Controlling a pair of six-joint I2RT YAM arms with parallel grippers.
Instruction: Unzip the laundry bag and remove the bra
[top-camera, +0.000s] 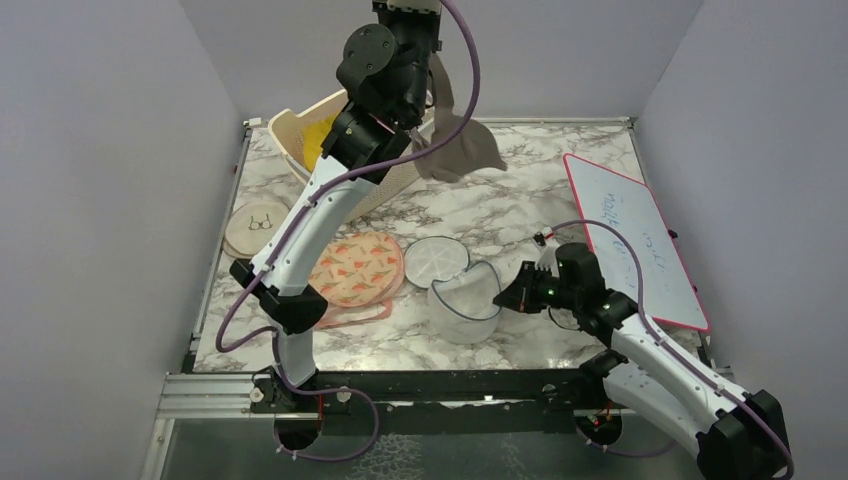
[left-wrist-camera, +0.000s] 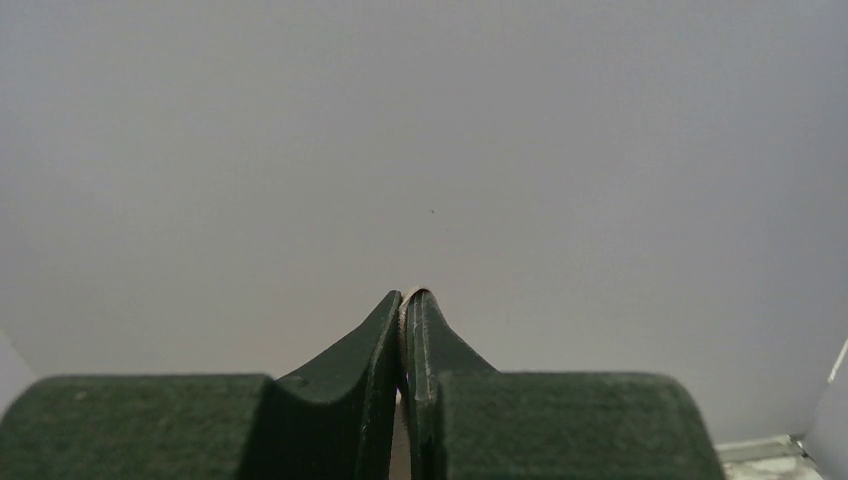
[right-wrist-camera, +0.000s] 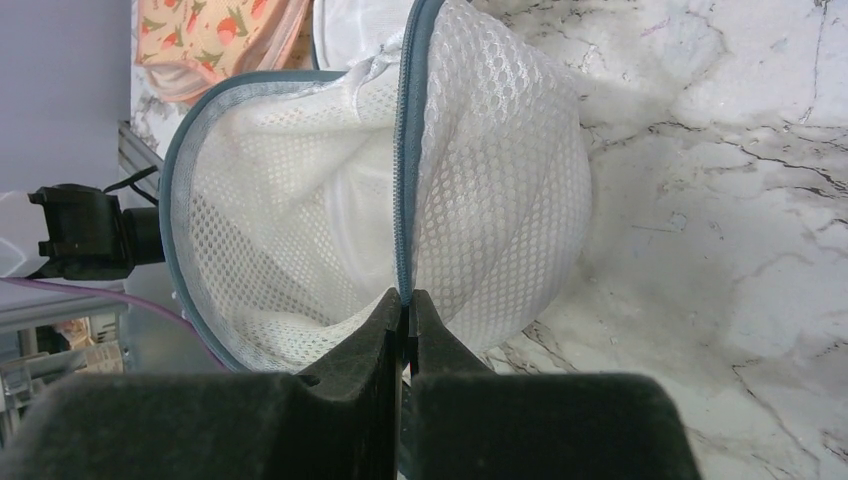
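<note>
The round white mesh laundry bag sits open on the marble table, its lid flipped back. In the right wrist view its blue-grey zip rim runs down into my right gripper, which is shut on the rim. My right gripper is at the bag's right side. My left gripper is raised high at the back, shut on a strap of the taupe bra, which hangs below it over the basket. In the left wrist view, a thin strip of fabric shows between the shut fingertips.
A cream basket with something yellow in it stands at the back left. A flat peach patterned pouch lies left of the bag. A cream disc with a bra drawing lies at far left. A whiteboard lies at right.
</note>
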